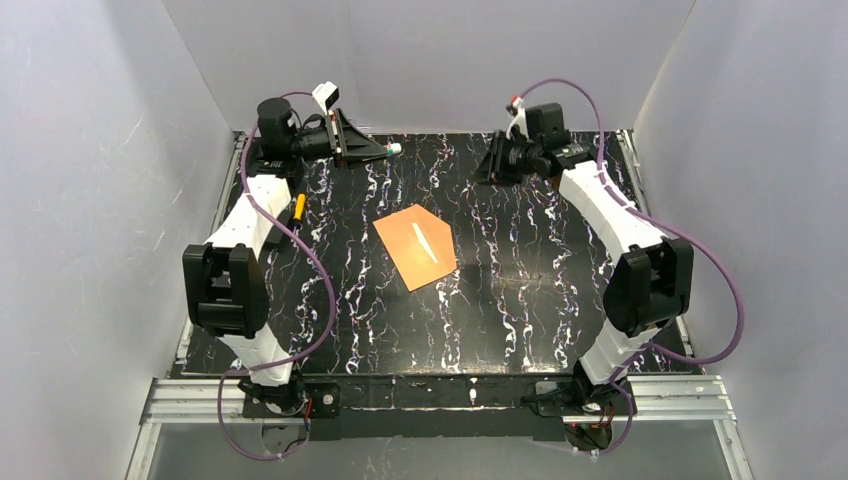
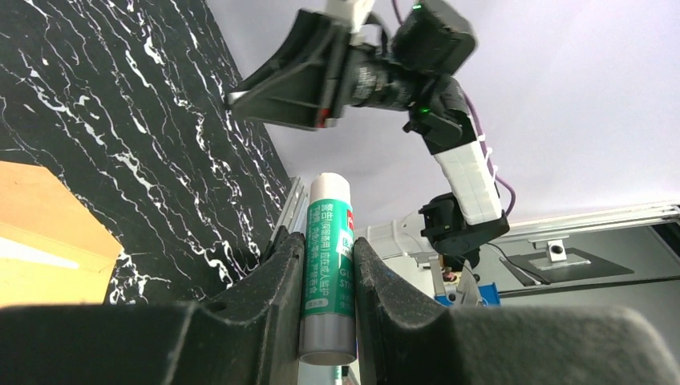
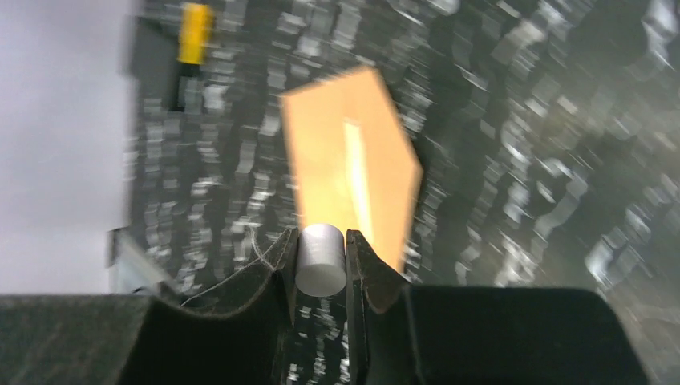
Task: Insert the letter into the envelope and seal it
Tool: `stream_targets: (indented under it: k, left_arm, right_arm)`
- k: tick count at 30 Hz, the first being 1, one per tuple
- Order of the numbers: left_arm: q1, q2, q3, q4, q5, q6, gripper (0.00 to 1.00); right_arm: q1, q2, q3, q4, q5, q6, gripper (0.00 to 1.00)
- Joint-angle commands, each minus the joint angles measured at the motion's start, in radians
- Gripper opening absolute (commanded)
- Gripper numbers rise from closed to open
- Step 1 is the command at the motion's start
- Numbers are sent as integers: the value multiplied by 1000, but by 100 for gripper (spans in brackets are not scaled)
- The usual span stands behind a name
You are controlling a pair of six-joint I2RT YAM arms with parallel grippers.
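One yellow-and-black item (image 1: 298, 207) lies by the left arm. The left hand (image 2: 327, 241) pinches one glue stick (image 2: 330, 204); its green label carries white Chinese characters, the Latin letters half hidden. One envelope (image 1: 415, 245), with a pale strip (image 1: 425, 243) on it, lies flat mid-counter (image 1: 520, 300). The right hand (image 3: 321, 241) pinches one small grey cylinder (image 3: 321, 261).

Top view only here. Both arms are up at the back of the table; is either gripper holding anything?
Observer: Yes. The left wrist view shows the left gripper shut on a glue stick with a green label.
Operator: And the right one?
Observer: The right gripper pinches a short pale grey cylinder. It may be the cap; I cannot tell.
Operator: Which way does the stick sit?
Observer: Its white end sticks out past the fingers; the grey base sits back toward the wrist.
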Motion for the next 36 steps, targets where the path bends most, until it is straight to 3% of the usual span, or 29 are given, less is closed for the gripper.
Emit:
stream_targets:
  k: [1,3,8,12,19,27,36]
  left_arm:
    - [1,-90,-33,11,-9,48,0]
    - [1,-96,-45,12,-21,55,0]
    - [1,-110,-69,12,-42,67,0]
    - [1,-111,-78,11,-44,63,0]
    - [0,-115,-86,11,-48,59,0]
    - [0,-111,-79,12,-47,56,0]
    - [1,-146,-72,12,-102,74,0]
  right_arm:
    - [3,5,-115,-234,415,-106,1]
    - [12,32,-146,-290,518,-103,1]
    - [19,102,-225,-306,550,-103,2]
    - [20,127,-264,-271,571,-110,14]
    - [25,150,-334,-206,621,-120,25]
    - [30,149,-338,-221,620,-116,49]
    - [30,95,-243,-301,607,-101,59]
